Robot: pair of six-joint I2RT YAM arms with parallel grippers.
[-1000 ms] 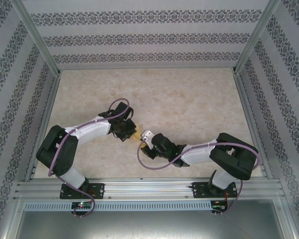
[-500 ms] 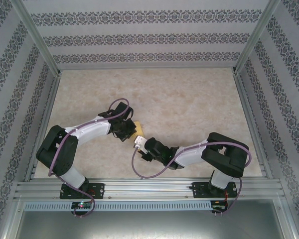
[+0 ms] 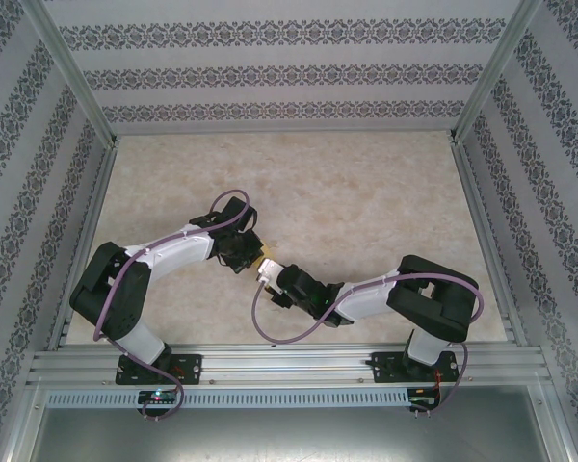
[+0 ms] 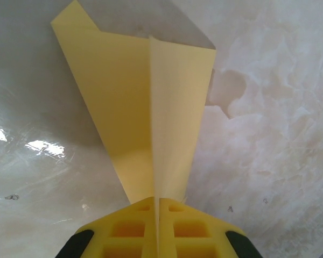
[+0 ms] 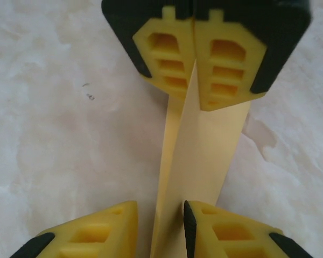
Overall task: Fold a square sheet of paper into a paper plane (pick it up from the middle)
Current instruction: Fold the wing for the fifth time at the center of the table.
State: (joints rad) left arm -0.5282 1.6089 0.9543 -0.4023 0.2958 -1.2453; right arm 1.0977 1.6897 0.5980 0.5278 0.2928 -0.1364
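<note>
From above, both arms meet over the near middle of the table [image 3: 366, 192]. The left gripper [image 3: 243, 252] and right gripper [image 3: 268, 274] are nose to nose, with a sliver of yellow between them.

Left wrist: the left gripper [image 4: 157, 228] is clenched on the narrow end of the paper plane [image 4: 151, 107]. The centre crease is set and one flap juts out.

Right wrist: the right gripper [image 5: 160, 226] straddles the strip, jaws parted, not pinching it.

I'd judge the main folds made, with the wings left to do.
</note>
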